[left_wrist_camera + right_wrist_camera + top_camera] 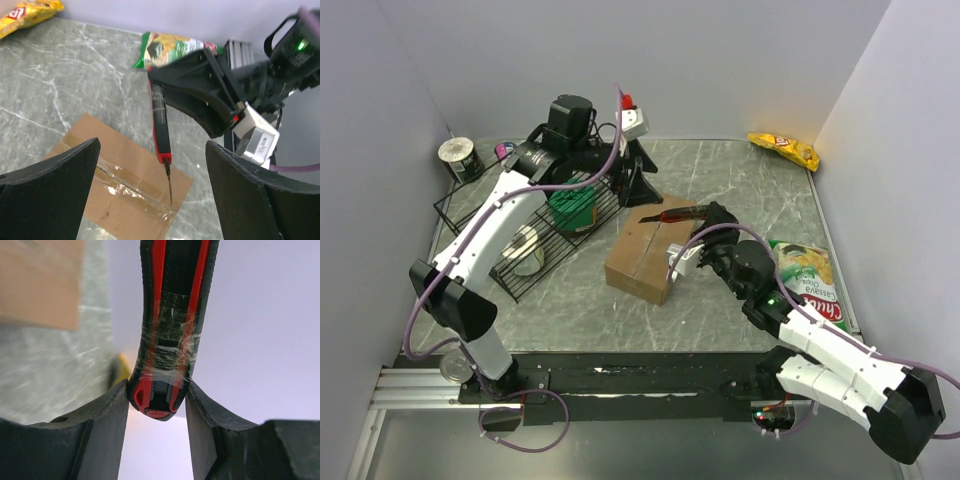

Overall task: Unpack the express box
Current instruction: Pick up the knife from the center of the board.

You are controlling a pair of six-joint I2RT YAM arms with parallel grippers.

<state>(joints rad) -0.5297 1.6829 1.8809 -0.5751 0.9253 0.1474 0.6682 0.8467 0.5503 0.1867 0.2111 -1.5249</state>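
**Kid:** Brown box (640,262), where is it?

**Me:** It sits flat in the middle of the table (740,180). Its flaps are shut, and clear tape (125,182) runs down the seam. The rack (520,225) is at its 10 o'clock, and a green bag (805,275) is at its 3 o'clock.

**Kid:** Why do you have a knife?

**Me:** My right claw (157,402) is pinching the fat end of the red and black knife (161,125). It reaches in from the box's 3 o'clock side. The thin blade (169,187) sticks out, and its tip is up in the air, well above the box. It does not touch yet. I think it is there so I can slice the tape and let the flaps open.

**Kid:** And your other claw?

**Me:** My left claw (151,144) is spread wide, with nothing in it. It hangs over the box's 12 o'clock side, looking down at the seam. I guess it is there to take the knife from my right claw.

**Kid:** What could go wrong?

**Me:** The box is loose, so it might scoot. The blade might also dig too deep and cut what is inside.
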